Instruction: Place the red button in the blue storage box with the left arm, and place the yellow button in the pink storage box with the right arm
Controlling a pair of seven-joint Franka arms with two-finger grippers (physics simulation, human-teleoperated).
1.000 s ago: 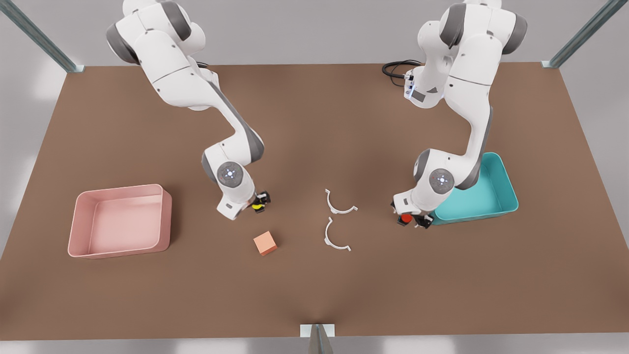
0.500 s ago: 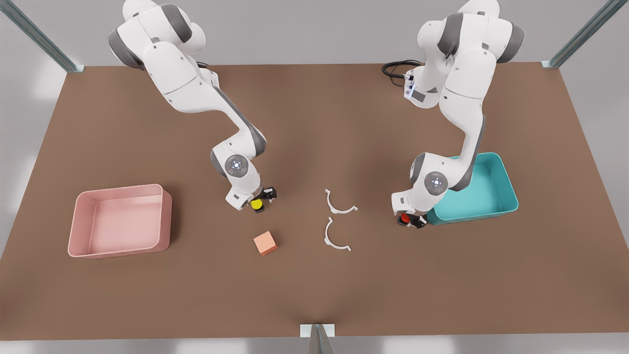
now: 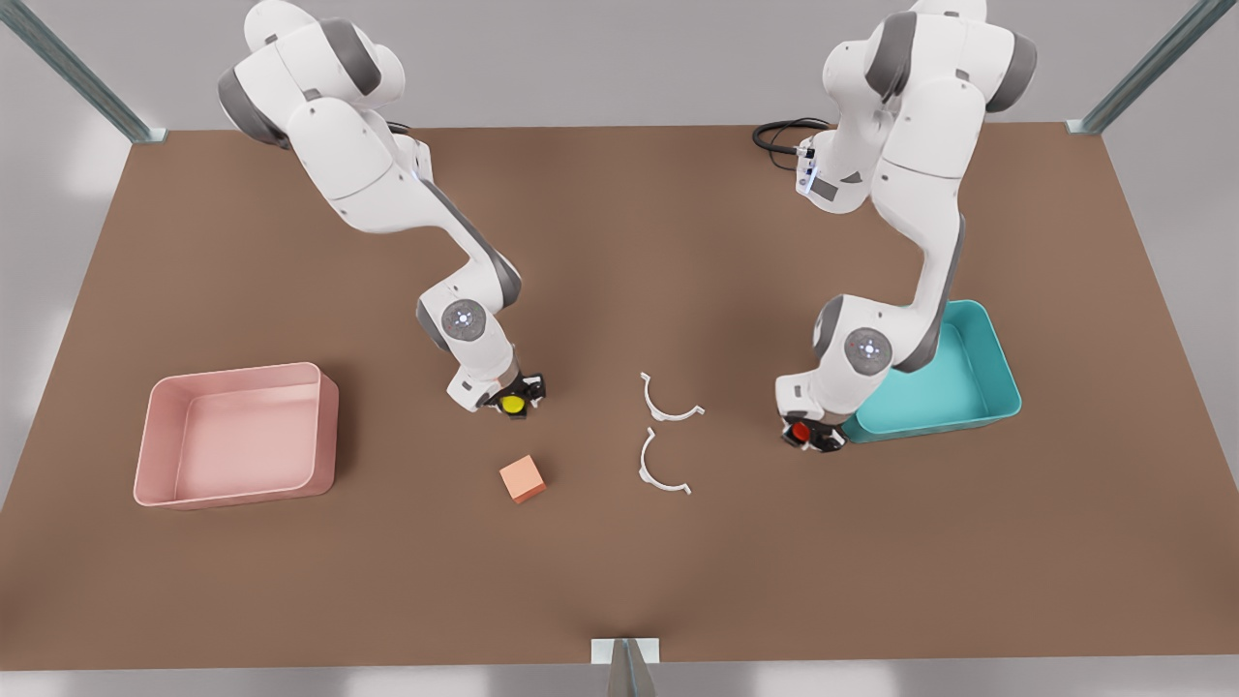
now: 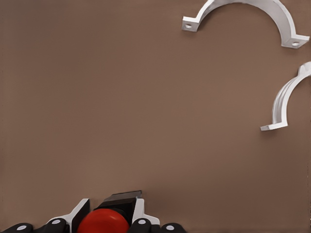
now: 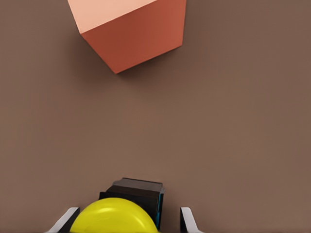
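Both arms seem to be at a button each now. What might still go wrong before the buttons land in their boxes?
The left gripper holds the round red button close beside the blue storage box; moved sideways too low, it may hit the wall. The right gripper, still open around the round yellow button, has a long way to the pink storage box, so a weak hold might slip.

Brown worktop [image 3: 619, 581] carries: pink box [image 3: 155, 455] at front view's left, blue box [image 3: 1002, 382] at right, orange cube [image 3: 523, 478], two white clamps [image 3: 668, 399] mid-table.
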